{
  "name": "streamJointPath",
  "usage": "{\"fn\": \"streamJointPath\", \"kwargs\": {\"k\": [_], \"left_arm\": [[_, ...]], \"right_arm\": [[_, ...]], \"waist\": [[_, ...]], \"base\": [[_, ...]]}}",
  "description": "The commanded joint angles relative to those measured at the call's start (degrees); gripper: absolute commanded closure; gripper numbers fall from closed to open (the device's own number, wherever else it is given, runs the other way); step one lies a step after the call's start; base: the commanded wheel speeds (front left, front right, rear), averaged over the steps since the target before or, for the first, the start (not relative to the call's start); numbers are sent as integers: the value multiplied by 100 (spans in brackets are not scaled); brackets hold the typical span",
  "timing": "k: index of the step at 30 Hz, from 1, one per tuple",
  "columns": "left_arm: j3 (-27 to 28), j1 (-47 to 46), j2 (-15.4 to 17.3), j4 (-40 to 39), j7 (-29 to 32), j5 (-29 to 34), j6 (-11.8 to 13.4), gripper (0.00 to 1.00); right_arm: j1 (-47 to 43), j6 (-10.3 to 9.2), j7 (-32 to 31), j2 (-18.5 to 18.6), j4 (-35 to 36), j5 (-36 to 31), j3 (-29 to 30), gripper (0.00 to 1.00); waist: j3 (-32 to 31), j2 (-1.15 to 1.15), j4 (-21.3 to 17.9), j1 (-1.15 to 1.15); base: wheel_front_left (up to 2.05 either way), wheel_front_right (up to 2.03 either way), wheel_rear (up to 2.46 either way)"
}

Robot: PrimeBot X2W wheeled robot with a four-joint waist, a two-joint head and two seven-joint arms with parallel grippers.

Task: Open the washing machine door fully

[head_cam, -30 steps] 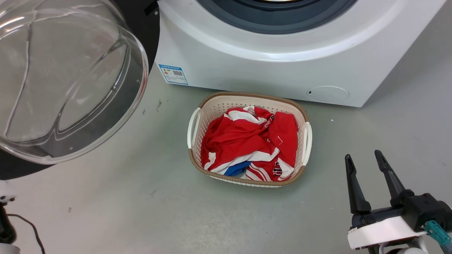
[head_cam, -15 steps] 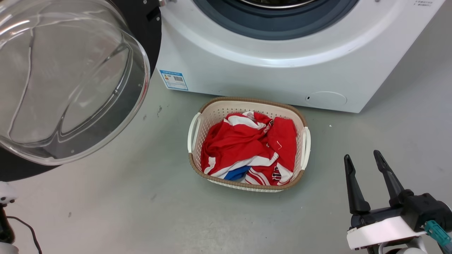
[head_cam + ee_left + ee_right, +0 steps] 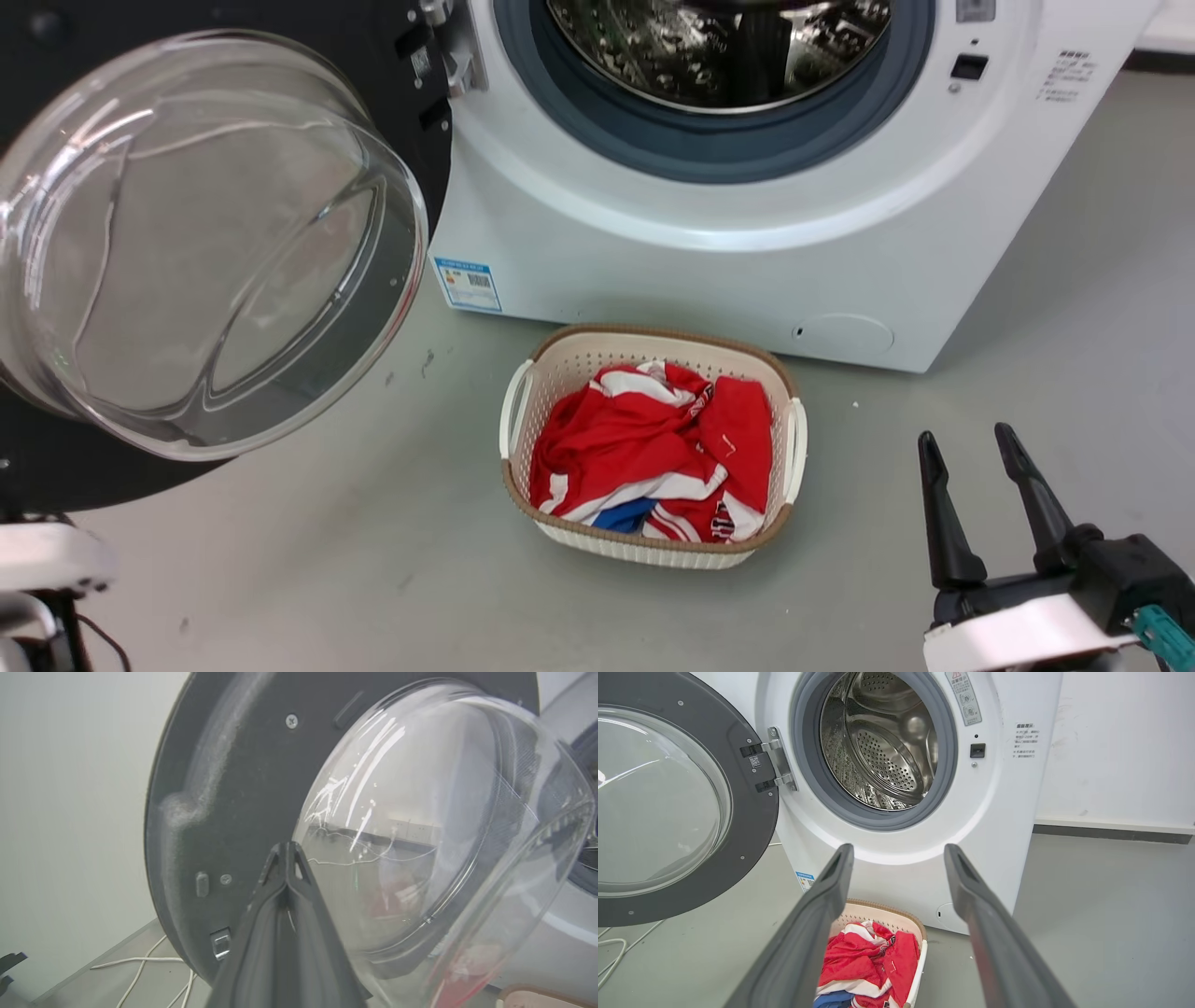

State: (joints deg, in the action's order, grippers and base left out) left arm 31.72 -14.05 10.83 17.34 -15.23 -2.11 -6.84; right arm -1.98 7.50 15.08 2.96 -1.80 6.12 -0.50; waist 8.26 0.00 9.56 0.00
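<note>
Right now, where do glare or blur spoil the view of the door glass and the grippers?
Left wrist view: white glare streaks cross the washing machine door glass, and the shut left gripper looks soft. Head view: pale reflections on the glass, edges sharp. Right wrist view: the open right gripper looms large and slightly blurred; the drum glints.

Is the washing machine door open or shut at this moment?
Open. The washing machine door stands swung out to the left on its hinge, well clear of the opening, and the steel drum is fully exposed.
</note>
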Motion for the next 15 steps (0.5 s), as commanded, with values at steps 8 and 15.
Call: {"fn": "streamJointPath", "kwargs": {"k": [8, 15], "left_arm": [[-664, 776, -539, -938, 15, 367, 3, 100], [-1575, 1370, -740, -1451, 15, 452, 70, 100]], "right_arm": [[-294, -1, 12, -17, 76, 78, 60, 0], [-515, -1, 12, -17, 228, 19, 104, 0]], "waist": [[-512, 0, -114, 0], [-804, 0, -329, 0]], "base": [[0, 0, 0], [0, 0, 0]]}}
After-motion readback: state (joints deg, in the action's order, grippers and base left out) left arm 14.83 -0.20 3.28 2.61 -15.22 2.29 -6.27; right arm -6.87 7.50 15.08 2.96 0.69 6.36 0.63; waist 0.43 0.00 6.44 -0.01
